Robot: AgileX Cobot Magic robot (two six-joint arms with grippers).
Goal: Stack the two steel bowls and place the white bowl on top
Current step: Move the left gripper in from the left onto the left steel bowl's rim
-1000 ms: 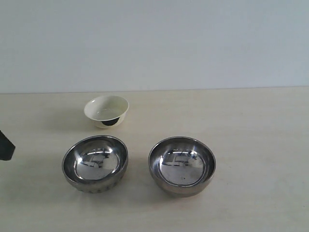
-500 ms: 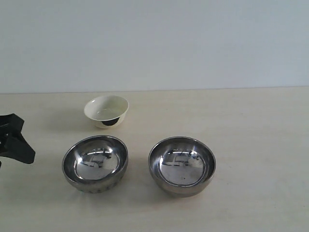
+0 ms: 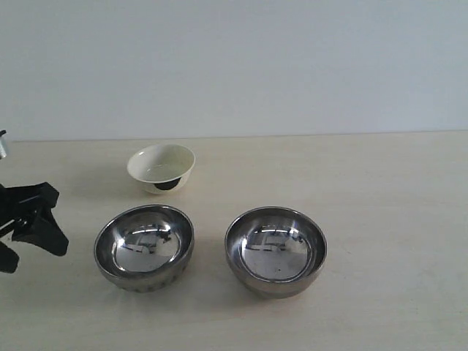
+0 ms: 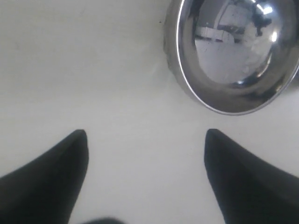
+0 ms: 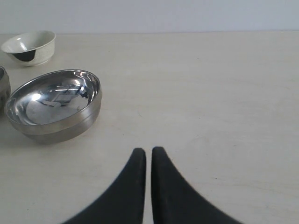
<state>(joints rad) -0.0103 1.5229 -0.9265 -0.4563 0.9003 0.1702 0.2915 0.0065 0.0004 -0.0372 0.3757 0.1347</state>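
Two steel bowls stand side by side on the table, the left steel bowl (image 3: 144, 246) and the right steel bowl (image 3: 276, 250). Behind the left one stands the white bowl (image 3: 161, 167), its black mark facing front. My left gripper (image 3: 40, 223) hovers open just left of the left steel bowl (image 4: 233, 51); in its wrist view the gripper (image 4: 145, 133) holds nothing, only bare table between the fingers. My right gripper (image 5: 148, 150) is shut and empty, out of the exterior view, with the right steel bowl (image 5: 53, 105) and the white bowl (image 5: 29, 46) ahead of it.
The pale wooden table (image 3: 380, 190) stretches bare to the right of the bowls. A plain light wall (image 3: 234, 66) stands behind its far edge. A sliver of the left steel bowl (image 5: 3, 88) shows at the edge of the right wrist view.
My left gripper has come in from the left edge toward the left steel bowl, showing more with each frame. The bowls have not moved.
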